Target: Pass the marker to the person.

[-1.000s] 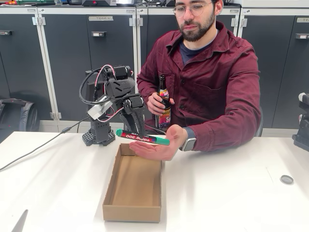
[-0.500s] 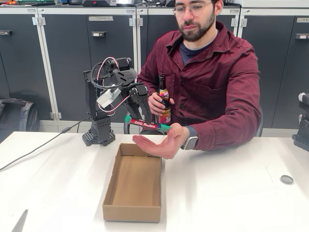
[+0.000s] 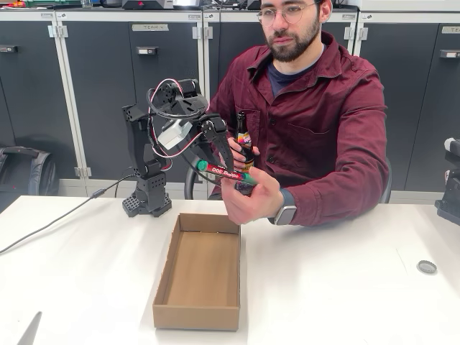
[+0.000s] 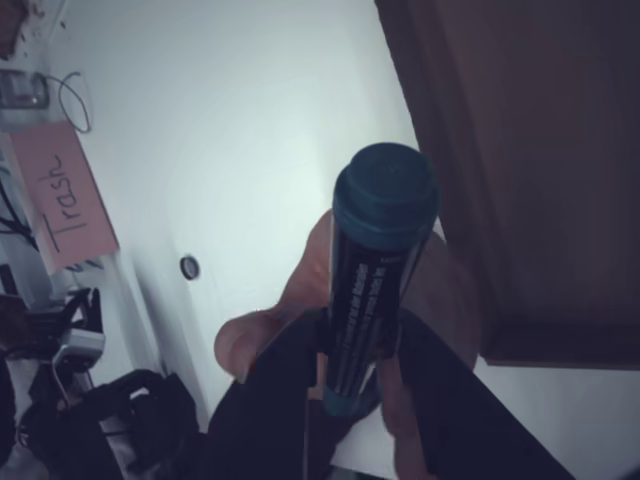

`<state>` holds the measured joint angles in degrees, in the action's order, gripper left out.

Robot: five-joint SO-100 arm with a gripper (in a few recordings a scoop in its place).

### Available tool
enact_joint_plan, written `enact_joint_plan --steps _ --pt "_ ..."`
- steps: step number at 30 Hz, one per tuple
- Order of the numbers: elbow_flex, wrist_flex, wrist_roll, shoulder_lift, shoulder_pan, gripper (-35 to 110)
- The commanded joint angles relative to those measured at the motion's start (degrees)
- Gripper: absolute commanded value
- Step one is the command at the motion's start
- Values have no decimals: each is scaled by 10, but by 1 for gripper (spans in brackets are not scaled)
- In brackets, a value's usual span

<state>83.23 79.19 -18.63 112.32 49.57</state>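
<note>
counter (image 3: 345,287): we see it white, w/ open cardboard box (image 3: 200,269) below tool
tool (image 3: 218,167): clamped on marker (image 3: 226,173)
person's hand (image 3: 248,198): just under tool, fingers touching marker

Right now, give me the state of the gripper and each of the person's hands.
Gripper: shut on the marker.
Person's near hand: closing around the marker.
Other hand: holding the brown bottle.

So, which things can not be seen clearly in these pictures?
- Fixed view: the bottle is mostly hidden behind the fingers and the person's hand.
- Fixed view: the marker's fine print is too small to read.
- Wrist view: the marker's lower end is hidden by the hand.
</note>
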Motion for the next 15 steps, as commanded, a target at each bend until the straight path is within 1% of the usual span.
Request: enact_joint_plan --steps 1,8,14,15 --pt "1 -17 -4 27 -6 -5" --pt "4 -30 -12 19 -41 -5" --pt "20 -46 -12 30 -45 -5" --pt "21 -48 -4 32 -46 1"
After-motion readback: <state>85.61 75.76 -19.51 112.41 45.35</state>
